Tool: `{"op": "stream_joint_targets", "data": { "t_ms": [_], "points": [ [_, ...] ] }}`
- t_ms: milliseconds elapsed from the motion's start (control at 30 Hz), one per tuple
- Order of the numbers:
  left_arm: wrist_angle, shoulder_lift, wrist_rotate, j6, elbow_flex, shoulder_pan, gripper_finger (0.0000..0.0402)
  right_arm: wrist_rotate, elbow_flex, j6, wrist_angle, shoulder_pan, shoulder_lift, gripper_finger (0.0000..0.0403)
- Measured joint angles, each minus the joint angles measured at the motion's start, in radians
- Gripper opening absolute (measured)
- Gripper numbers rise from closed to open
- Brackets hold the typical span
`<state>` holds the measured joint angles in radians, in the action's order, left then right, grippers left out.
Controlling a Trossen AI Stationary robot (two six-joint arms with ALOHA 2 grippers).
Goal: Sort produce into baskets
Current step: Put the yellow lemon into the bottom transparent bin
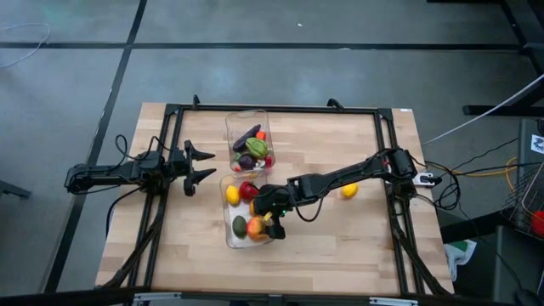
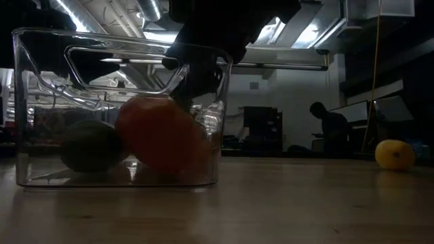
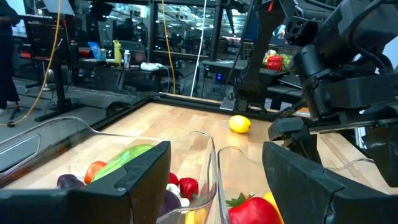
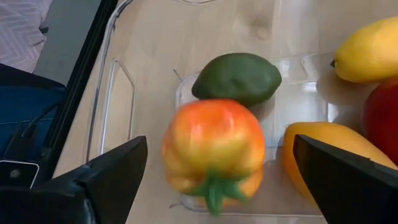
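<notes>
Two clear baskets stand mid-table. The far basket [image 1: 248, 127] holds a purple aubergine [image 1: 247, 136], a green piece and small red pieces. The near basket [image 1: 231, 234] holds a lemon [image 1: 232, 195], a red pepper [image 1: 247, 189], a green avocado [image 4: 237, 78] and an orange-yellow pepper [image 4: 214, 149]. My right gripper [image 4: 217, 165] hangs open over the near basket, slanting down, its fingers wide on either side of the orange pepper without touching it. The pepper sits low in the basket [image 2: 163, 135] beside the avocado [image 2: 91, 146]. My left gripper [image 1: 204, 166] waits open at the table's left.
A loose lemon [image 1: 348, 191] lies on the bare wood to the right of the baskets, under my right arm [image 1: 340, 178]. A black frame [image 1: 272, 109] runs round the table's edges. A person [image 2: 331, 129] stands in the room beyond the table.
</notes>
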<state>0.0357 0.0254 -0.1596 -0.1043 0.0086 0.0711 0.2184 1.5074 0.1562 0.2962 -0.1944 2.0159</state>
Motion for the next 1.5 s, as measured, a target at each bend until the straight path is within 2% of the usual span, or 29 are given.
{"op": "stream_joint_targets", "data": {
  "t_ms": [333,500,700,833,1000,1133,1500],
  "points": [
    [0.0,0.0,0.0,0.0,0.0,0.0,0.025,-0.029,0.001,0.001,0.072,0.012,-0.06,0.0397],
    [0.001,0.002,0.0,0.0,0.0,0.0,0.025,-0.067,0.001,0.001,0.263,0.039,-0.142,0.0397],
    [0.0,0.002,0.0,0.0,0.0,0.0,0.025,-0.151,0.001,-0.007,0.578,0.044,-0.228,0.0397],
    [0.0,0.002,0.0,0.0,0.0,0.0,0.025,-0.19,0.001,-0.008,0.767,0.044,-0.26,0.0397],
    [0.0,0.002,0.0,0.0,0.0,0.0,0.025,-0.244,-0.002,-0.013,0.919,0.044,-0.281,0.0397],
    [0.0,0.002,0.0,0.0,0.0,0.0,0.025,-0.264,-0.044,-0.062,0.956,0.044,-0.319,0.0397],
    [0.0,0.002,-0.001,0.0,0.0,0.0,0.025,-0.28,-0.279,-0.107,0.979,0.058,-0.485,0.0397]
  ]
}}
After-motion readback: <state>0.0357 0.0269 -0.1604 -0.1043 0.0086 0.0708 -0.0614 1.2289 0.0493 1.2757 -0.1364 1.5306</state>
